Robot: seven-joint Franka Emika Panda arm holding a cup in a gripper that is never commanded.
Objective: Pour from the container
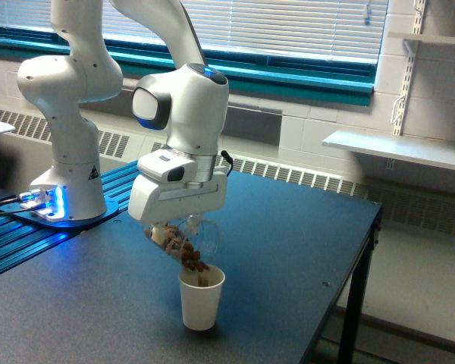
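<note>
- Gripper (pixel 183 227) clamped on the container (pixel 183 241), tipped mouth-down just above the paper cup (pixel 201 297) on the table (pixel 288 250).
- Brown bits spilling from the lip into the paper cup.
- Risk: tipping steeper could dump clumps at once, overshooting the narrow rim.
- Risk: brushing the light cup could topple it.

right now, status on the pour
Tool shut on clear cup, tipped mouth-down. Brown bits dropping into paper cup below. Nothing in the way.
</note>
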